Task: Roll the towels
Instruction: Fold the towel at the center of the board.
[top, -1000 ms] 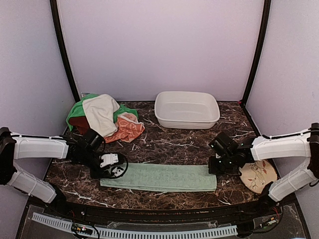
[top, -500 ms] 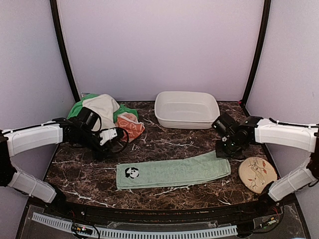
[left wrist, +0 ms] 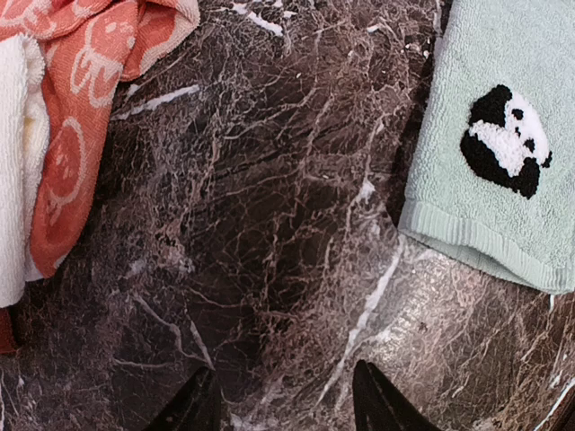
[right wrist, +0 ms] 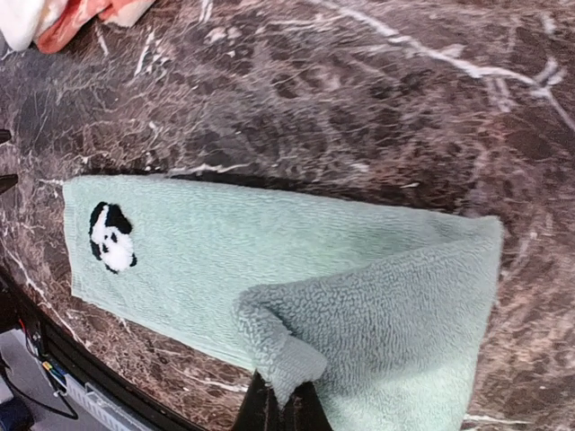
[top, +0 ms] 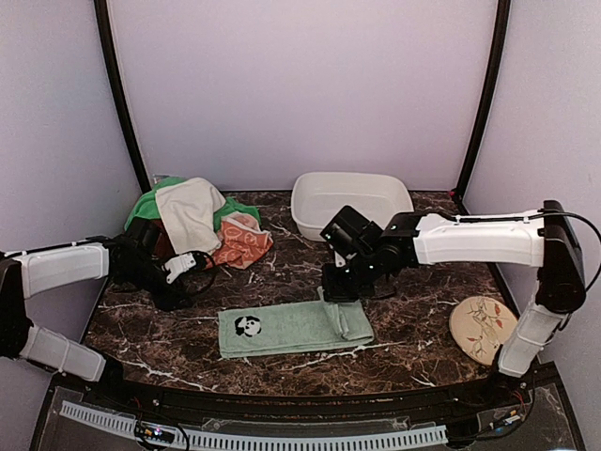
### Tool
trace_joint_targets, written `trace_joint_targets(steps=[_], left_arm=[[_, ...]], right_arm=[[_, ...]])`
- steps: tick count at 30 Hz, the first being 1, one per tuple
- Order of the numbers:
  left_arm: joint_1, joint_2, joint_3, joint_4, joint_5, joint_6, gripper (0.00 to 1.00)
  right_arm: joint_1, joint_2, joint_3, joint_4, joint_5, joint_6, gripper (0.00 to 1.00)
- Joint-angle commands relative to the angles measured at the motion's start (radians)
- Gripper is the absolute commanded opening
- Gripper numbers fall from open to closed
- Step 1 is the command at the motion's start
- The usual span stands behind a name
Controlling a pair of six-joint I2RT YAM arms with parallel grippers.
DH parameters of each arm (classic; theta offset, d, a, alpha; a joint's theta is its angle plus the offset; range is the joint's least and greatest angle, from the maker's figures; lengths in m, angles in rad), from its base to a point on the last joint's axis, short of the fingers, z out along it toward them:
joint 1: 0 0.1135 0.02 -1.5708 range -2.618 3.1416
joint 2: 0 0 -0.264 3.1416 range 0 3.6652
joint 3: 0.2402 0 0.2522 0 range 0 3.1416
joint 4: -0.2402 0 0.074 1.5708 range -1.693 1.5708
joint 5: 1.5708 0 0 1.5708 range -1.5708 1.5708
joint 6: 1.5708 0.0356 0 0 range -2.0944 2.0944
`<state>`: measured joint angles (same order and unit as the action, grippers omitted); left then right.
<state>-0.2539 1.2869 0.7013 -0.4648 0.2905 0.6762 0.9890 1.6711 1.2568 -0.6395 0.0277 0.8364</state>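
the dark marbled tabletop [top: 282, 272] carries everything. at its far middle stands a white rectangular basin [top: 376, 178], its long side running left to right.

at the far left corner is a heap of towels: a cream-white towel [top: 191, 214] draped on top, a bright green towel [top: 143, 209] under and behind it, and an orange swirl-patterned towel [top: 239, 242] spilling out toward the middle. none of these 3 is rolled.

the sage-green towel [top: 291, 327] lies apart from the heap, at the near middle of the tabletop, in front of the basin. its long axis runs left to right, roughly along the near edge and rising slightly toward the right. the left part lies flat in 2 layers, with a black-and-white panda patch [top: 248, 326] near the left end. the right end is folded back over the towel toward the left, so that part is doubled again and shows a fluffier looped face.

near the right edge lies a round cream plate [top: 485, 329] with a floral drawing.

the right fingers [right wrist: 281, 409] are pinched tight on the folded-over edge of the sage-green towel. the left fingers [top: 192, 279] stand partly apart over bare tabletop between the heap and the towel's left end, holding nothing.
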Motion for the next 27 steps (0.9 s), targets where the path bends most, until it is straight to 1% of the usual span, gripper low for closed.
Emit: trace_joint_targets(steps=[1, 11, 21, 27], left_arm=[[0.011, -0.054, -0.042, 0.016, -0.010, 0.036, 0.53], [0.012, -0.054, -0.088, 0.058, 0.023, 0.022, 0.52], [0.012, -0.081, -0.115, 0.070, 0.009, 0.041, 0.52], [0.012, -0.100, -0.126, 0.069, -0.002, 0.049, 0.52]], right_arm=[[0.044, 0.083, 0.087, 0.106, -0.090, 0.049, 0.00], [0.098, 0.281, 0.299, 0.173, -0.188, 0.057, 0.00], [0.107, 0.399, 0.430, 0.267, -0.302, 0.081, 0.00], [0.109, 0.481, 0.480, 0.288, -0.323, 0.095, 0.00]])
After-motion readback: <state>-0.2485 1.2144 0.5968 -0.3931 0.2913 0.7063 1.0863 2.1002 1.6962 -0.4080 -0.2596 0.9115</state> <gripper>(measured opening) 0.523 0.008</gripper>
